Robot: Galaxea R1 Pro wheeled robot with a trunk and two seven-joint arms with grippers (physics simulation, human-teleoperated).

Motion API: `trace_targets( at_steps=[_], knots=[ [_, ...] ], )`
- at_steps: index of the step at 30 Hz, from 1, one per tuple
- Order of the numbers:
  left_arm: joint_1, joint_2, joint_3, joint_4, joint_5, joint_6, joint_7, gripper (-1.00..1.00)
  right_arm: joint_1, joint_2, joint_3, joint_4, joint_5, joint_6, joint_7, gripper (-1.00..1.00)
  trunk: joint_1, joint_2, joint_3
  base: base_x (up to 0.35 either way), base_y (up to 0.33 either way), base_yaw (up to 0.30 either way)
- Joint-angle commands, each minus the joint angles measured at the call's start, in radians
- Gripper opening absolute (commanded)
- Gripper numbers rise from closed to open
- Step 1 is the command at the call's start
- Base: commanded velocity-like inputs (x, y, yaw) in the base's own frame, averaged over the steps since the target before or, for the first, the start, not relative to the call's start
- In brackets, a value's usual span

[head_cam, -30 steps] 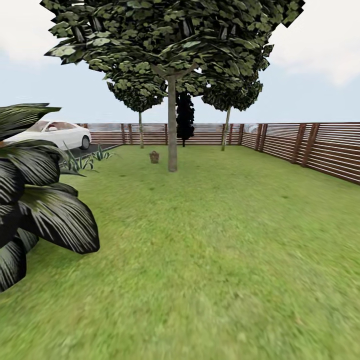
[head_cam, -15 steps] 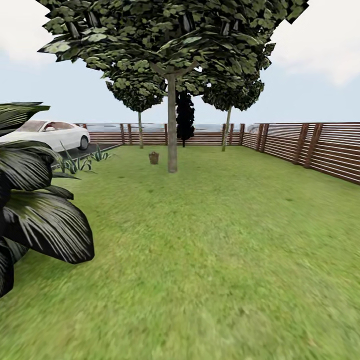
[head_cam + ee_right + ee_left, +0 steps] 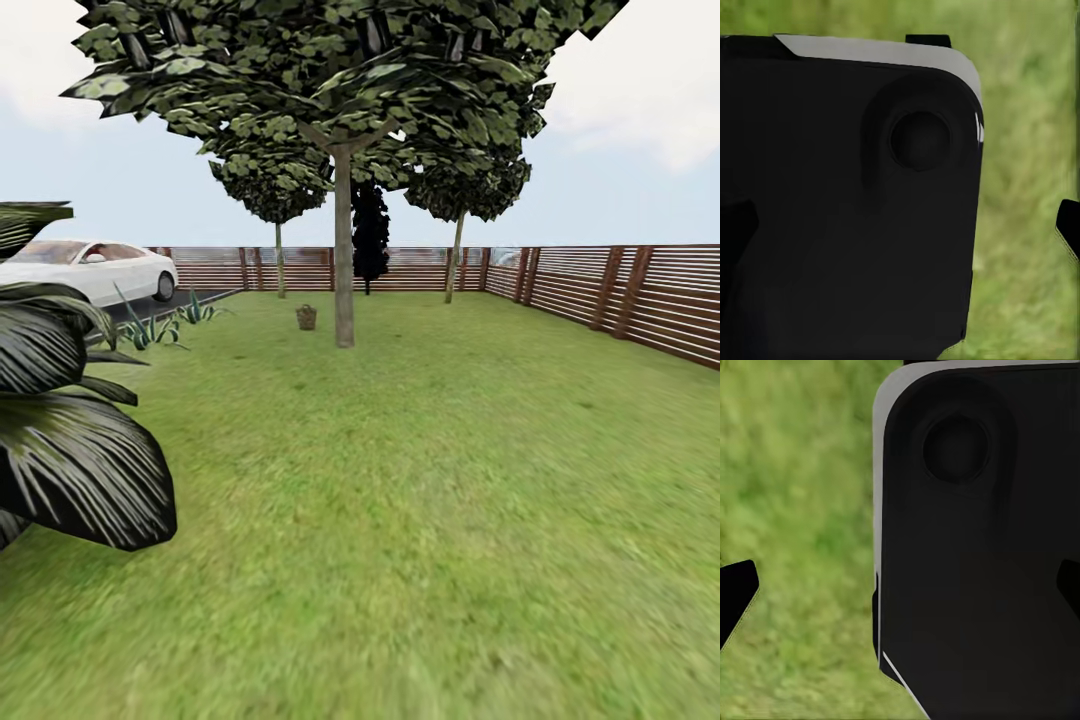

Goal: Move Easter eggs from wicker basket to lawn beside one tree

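We look out over the lawn, a broad green stretch running far ahead to a slatted wooden fence that closes its far edge and its right side. The middle and right of the grass lie open all the way to that fence, so we have plenty of room there.

The tree with the thick pale trunk stands far ahead near the centre, its flat leaf clusters spreading across the top of our head view. Two thin-trunked trees and a dark conifer stand behind it by the far fence.

At our near left, a large dark-leaved plant crowds the edge of our path. Beyond it a white car sits on a dark paved strip, with a few spiky plants bordering the grass.

The wicker basket rests on the lawn just beside the tree's trunk, on its left, well apart from us. It is too small at this range for us to tell what it holds.

In the left wrist view a dark robot panel covers much of the grass, with dark fingertips at the picture's edges; we see the same kind of panel in the right wrist view. Both grippers look wide open.
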Motion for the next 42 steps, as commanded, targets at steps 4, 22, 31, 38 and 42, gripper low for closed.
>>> trace_targets(
  at_steps=[4,22,31,38,42],
  knots=[
    [0.000,0.000,0.001,0.000,0.002,0.000,0.000,1.00,-0.001,0.000,0.000,0.002,0.001,0.000,0.001,1.00,0.001,0.000,-0.001,0.334,0.000,0.000],
    [0.000,0.000,0.001,0.000,0.002,0.000,0.000,1.00,-0.001,0.000,0.000,0.002,0.002,0.000,0.001,1.00,0.001,0.000,-0.001,0.334,0.000,0.000],
    [0.000,0.000,0.001,0.000,0.002,0.000,0.000,1.00,-0.001,0.000,0.000,0.002,0.000,0.000,0.001,1.00,0.001,0.000,-0.001,0.334,0.000,0.117],
    [0.000,0.000,0.001,0.000,0.002,0.000,0.000,1.00,-0.001,-0.002,0.000,0.002,0.000,0.000,0.001,1.00,0.001,0.000,-0.001,0.334,0.000,0.020],
    [0.000,0.001,0.001,0.000,0.002,0.000,0.000,1.00,-0.001,-0.002,0.000,0.002,0.001,0.000,0.001,1.00,0.001,0.000,-0.001,0.334,0.000,0.001]
  ],
)
